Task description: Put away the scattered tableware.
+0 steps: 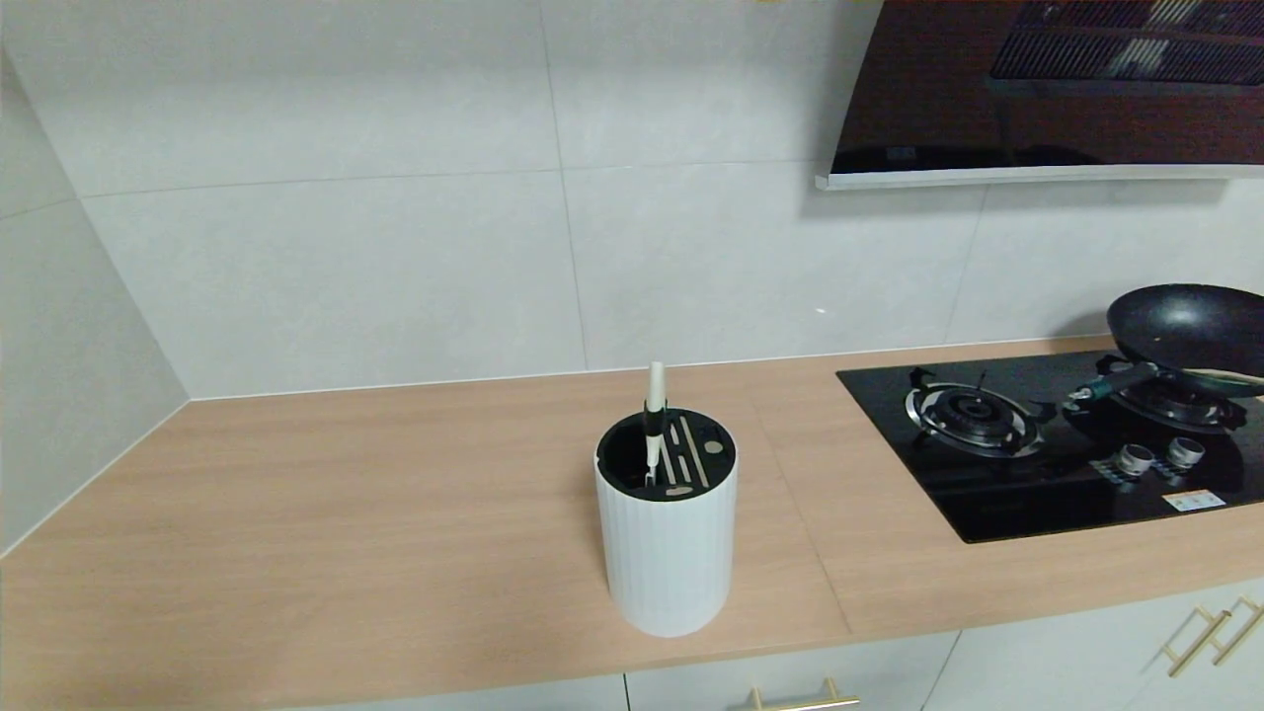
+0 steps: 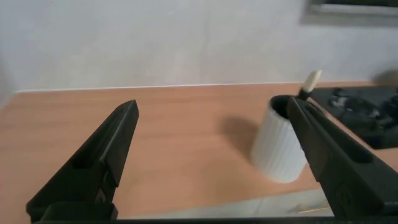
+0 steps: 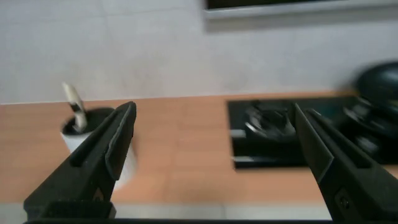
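Note:
A white ribbed utensil holder (image 1: pixel 670 533) with a black slotted top stands on the wooden countertop (image 1: pixel 346 513), near its front edge. One utensil with a cream and black handle (image 1: pixel 655 415) stands upright in it. My left gripper (image 2: pixel 211 118) is open and hangs well short of the holder (image 2: pixel 278 144), with nothing between its fingers. My right gripper (image 3: pixel 214 118) is open too, held back from the counter. The holder (image 3: pixel 93 140) with the handle (image 3: pixel 74 104) lies beyond one finger (image 3: pixel 102 155) of that gripper.
A black gas hob (image 1: pixel 1066 444) is set into the counter at the right, with a black wok (image 1: pixel 1185 331) on its far burner. A range hood (image 1: pixel 1047 89) hangs above. Tiled walls close off the back and left. Cabinet fronts with brass handles (image 1: pixel 1210 632) run below the counter.

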You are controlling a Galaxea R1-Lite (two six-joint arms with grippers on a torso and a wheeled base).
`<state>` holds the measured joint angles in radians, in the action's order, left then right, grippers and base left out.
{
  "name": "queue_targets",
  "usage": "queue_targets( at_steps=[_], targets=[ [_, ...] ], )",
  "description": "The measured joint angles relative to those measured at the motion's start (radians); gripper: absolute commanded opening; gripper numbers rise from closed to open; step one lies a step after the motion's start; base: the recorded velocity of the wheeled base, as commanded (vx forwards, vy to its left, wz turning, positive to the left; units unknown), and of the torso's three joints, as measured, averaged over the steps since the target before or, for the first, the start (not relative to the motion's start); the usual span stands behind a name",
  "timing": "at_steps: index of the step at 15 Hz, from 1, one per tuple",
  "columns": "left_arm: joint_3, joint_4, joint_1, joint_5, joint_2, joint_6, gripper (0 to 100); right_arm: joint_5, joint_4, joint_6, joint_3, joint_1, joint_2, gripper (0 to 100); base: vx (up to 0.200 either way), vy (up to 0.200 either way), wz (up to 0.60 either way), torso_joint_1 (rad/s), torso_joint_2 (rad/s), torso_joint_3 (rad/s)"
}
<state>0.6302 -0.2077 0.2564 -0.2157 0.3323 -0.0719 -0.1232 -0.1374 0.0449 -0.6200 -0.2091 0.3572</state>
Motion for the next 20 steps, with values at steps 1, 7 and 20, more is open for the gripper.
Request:
queue_targets(
  at_steps=[1,7,20],
  targets=[
    [-0.007,-0.045,-0.035,0.004,-0.067,0.017,100,0.001,-0.067,-0.001,-0.006,0.043,-0.074,100,0.0,0.0,0.0,0.0,0.0,0.0],
    [-0.072,-0.087,-0.221,-0.018,-0.265,0.07,100,0.016,-0.146,0.01,0.12,0.204,-0.329,100,0.0,0.0,0.0,0.0,0.0,0.0],
    [-0.628,0.249,-0.255,0.021,-0.334,0.109,100,0.178,0.177,-0.008,0.613,0.21,-0.357,100,0.0,0.0,0.0,0.0,0.0,0.0]
  ],
)
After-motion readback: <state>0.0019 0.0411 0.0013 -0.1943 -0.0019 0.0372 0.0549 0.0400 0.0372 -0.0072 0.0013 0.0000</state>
